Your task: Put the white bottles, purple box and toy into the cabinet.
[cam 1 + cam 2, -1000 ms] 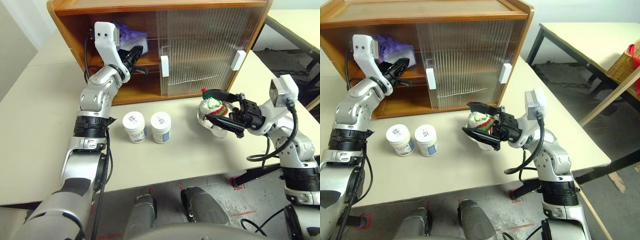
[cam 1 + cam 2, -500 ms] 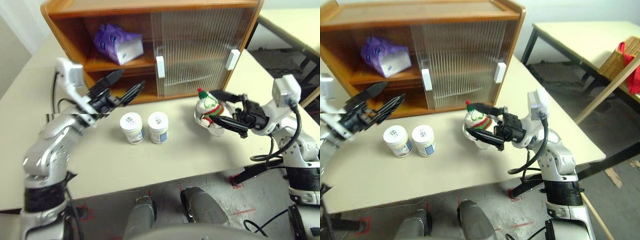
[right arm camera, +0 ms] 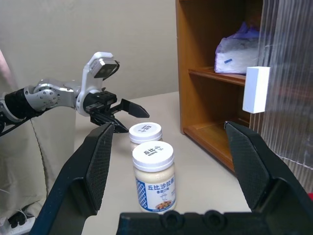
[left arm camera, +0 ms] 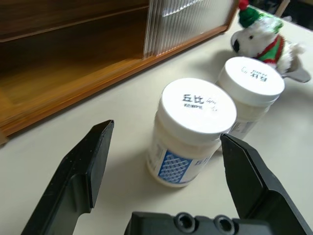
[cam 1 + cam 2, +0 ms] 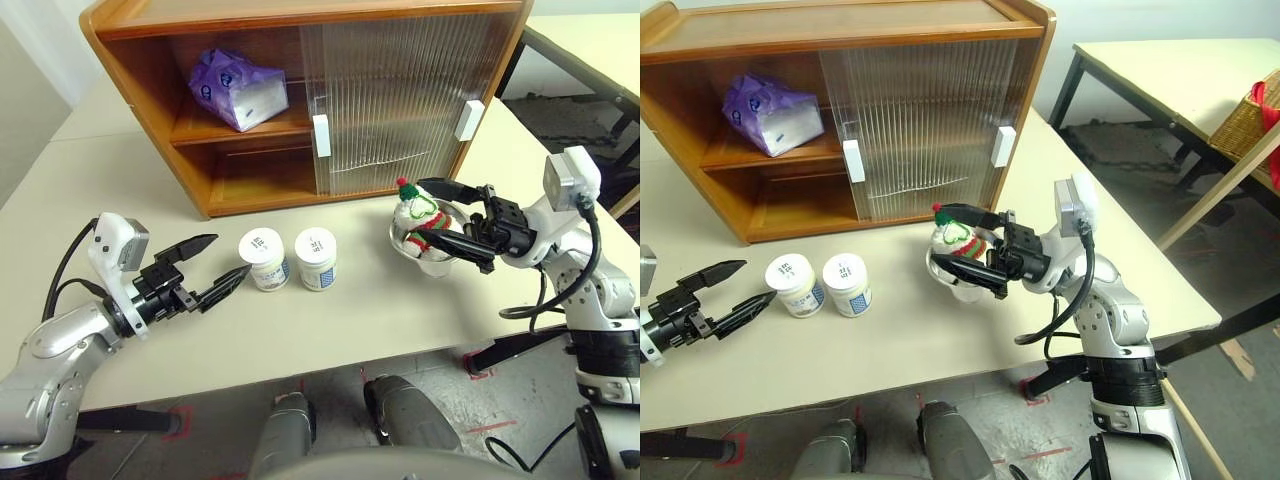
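Observation:
Two white bottles stand side by side on the table in front of the cabinet. The purple box lies on the upper shelf in the cabinet's open left half. The toy sits in a metal bowl to the right of the bottles. My left gripper hovers low over the table just left of the bottles. It is open and empty, pointing at the nearer bottle. My right gripper is open by the toy, with nothing between its fingers in the right wrist view.
The shallow metal bowl holds the toy. Ribbed sliding doors with white handles cover the cabinet's right half. The table's front edge runs close below the bottles. A second table and a wicker basket stand at the back right.
My left gripper has pulled out of the cabinet's upper shelf, leaving the purple box there. It has opened and dropped to table level left of the bottles. The right gripper has stayed put.

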`<state>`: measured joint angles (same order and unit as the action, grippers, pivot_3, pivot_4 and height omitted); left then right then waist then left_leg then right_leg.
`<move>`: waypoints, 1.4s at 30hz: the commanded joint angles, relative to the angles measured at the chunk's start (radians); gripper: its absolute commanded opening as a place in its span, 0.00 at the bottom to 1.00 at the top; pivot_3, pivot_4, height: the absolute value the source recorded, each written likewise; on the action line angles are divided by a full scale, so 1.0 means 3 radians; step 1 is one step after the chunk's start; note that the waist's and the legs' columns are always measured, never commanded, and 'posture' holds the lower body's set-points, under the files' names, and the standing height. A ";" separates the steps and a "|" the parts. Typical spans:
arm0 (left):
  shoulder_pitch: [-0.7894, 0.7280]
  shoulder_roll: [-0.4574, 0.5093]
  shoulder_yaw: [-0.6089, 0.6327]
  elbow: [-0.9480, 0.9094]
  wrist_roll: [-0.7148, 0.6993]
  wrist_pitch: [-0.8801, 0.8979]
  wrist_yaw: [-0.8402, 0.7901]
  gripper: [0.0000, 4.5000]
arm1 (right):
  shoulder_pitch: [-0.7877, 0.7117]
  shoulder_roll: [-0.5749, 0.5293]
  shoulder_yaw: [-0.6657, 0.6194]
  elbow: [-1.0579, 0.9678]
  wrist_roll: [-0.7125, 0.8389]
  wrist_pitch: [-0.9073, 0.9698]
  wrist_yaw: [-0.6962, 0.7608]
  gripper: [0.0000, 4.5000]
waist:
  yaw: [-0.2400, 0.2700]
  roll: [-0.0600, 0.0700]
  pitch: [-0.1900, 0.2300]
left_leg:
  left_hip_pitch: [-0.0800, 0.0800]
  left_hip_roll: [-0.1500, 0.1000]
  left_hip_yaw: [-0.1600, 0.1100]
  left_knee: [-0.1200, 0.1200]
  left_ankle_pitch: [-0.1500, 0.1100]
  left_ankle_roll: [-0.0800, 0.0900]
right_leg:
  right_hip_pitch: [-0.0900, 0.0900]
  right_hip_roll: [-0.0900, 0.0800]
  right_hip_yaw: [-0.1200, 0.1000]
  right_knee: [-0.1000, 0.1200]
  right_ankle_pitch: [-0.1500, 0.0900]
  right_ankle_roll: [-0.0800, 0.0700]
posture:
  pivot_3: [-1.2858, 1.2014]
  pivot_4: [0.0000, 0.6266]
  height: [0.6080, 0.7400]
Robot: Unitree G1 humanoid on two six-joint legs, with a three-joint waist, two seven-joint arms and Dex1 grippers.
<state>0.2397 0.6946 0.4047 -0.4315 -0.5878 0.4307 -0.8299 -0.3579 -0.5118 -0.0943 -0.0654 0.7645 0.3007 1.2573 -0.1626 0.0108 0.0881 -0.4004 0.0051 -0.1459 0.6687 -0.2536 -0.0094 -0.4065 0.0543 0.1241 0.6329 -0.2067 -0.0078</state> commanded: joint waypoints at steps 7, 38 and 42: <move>0.0156 0.0097 -0.0387 0.0025 0.0180 -0.0025 -0.0191 1.00 | -0.0047 -0.0034 0.0016 -0.0007 -0.0044 0.0039 0.0002 1.00 | -0.0005 0.0005 -0.0009 | 0.0004 0.0008 0.0005 -0.0024 0.0001 0.0002 | -0.0007 0.0006 -0.0002 0.0001 -0.0010 -0.0010 | 0.43 0.12 1.00; -0.0605 -0.0397 -0.1195 0.1282 0.0865 -0.0536 0.0027 0.70 | -0.0031 0.0006 0.0029 -0.0298 0.0004 0.0222 -0.0244 1.00 | -0.0024 -0.0008 -0.0054 | 0.0013 0.0000 0.0001 -0.0019 0.0008 0.0011 | 0.0013 0.0004 -0.0001 -0.0001 -0.0020 0.0016 | 0.42 0.12 1.00; -0.0699 -0.0576 -0.0863 0.1293 0.0639 -0.0532 0.0266 0.70 | -0.0028 -0.0008 0.0015 -0.0278 -0.0002 0.0218 -0.0230 1.00 | -0.0025 -0.0006 -0.0056 | 0.0014 -0.0002 0.0001 -0.0018 0.0009 0.0011 | 0.0016 0.0002 0.0000 -0.0001 -0.0029 0.0032 | 0.42 0.12 1.00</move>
<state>0.0454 0.5352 0.1015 -0.0600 -0.3667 0.2645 -0.7881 -0.3665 -0.5099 -0.0914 -0.1423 0.7676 0.3625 1.1856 -0.1700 0.0092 0.0712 -0.3965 0.0048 -0.1457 0.6634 -0.2510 -0.0061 -0.4019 0.0549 0.1240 0.6326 -0.2155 0.0018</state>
